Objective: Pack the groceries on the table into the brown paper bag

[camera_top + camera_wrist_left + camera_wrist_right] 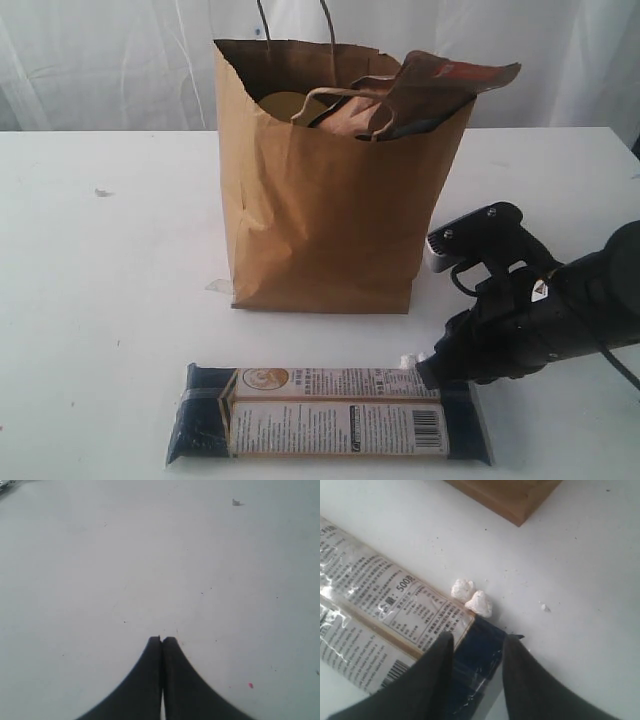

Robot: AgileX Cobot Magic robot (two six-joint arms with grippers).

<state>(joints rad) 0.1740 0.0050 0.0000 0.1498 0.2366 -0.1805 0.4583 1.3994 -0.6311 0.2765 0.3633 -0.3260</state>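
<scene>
On the large flat white worktop (90,300): a tall, creased brown paper bag (320,210) stands upright near the middle with its mouth open and its twisted cord handles loose at the top.
Inside the bag: a brown pouch (440,85) with a reddish-orange patch leans out over the rim on the right of the exterior view. A round yellowish shape (285,105) shows just below the rim. The rest is hidden.
Long dark-blue packet (330,412): it lies flat on the worktop on the camera's side of the bag and apart from it. Its long side runs across the exterior view, with the pale printed label facing up and a dark end on each side.
Right end effector (476,639): the two black fingers (437,675) are spread apart, straddling the packet's dark-blue end on the right. Whether they touch the wrapper cannot be told.
White crumbs (472,597): two small lumps sit on the worktop just beside the packet's edge, close to the right fingertips.
Left end effector (161,639): the fingers are pressed together over bare worktop dotted with a few dark specks.
Grey scuff (236,502): a small mark on the worktop, well apart from the left fingertips.
</scene>
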